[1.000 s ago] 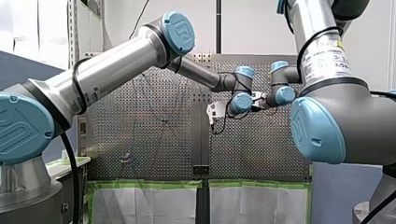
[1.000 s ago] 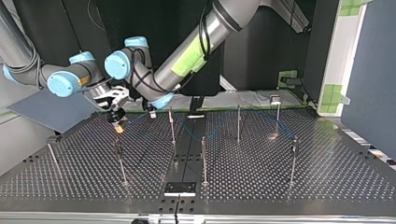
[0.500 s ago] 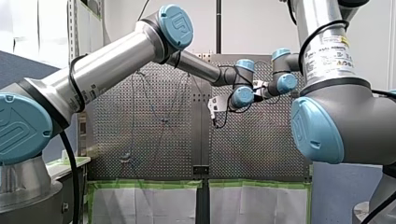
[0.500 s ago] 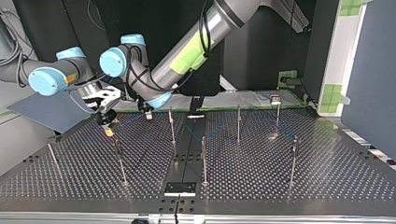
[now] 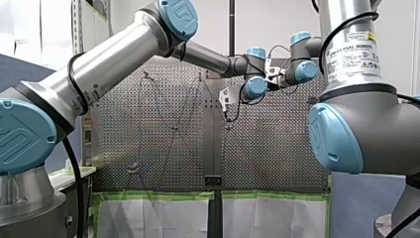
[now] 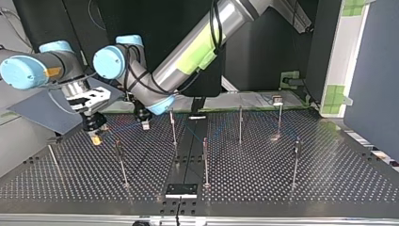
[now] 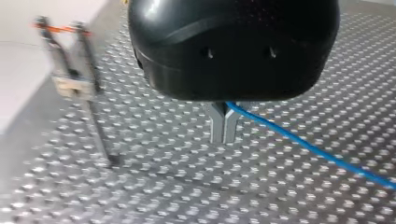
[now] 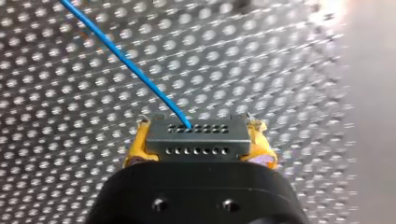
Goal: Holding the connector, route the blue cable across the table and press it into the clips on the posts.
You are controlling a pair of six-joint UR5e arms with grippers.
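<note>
Your right claw point(image 6: 95, 137), at the top view's left, is clamped by its yellow pads point(image 8: 139, 145) on the connector point(image 8: 196, 139). The blue cable point(image 8: 126, 65) leaves the connector and runs out over the desk point(image 6: 263, 188). Your left claw point(image 7: 224, 128) has its metal fingers point(image 7: 218, 127) pressed together on that cable. If you pull too hard, the thin wire may tear from the connector. It may also ride past the nearest post point(image 6: 121, 162) instead of seating in its clip.

The blue cap point(image 5: 178, 14) on my left arm point(image 5: 114, 54) shows a "UR" sign. The white sticker point(image 5: 357, 49) on my right arm point(image 5: 366, 114) starts "UNIVERSAL ROBOTS"; the rest is too small to read.
</note>
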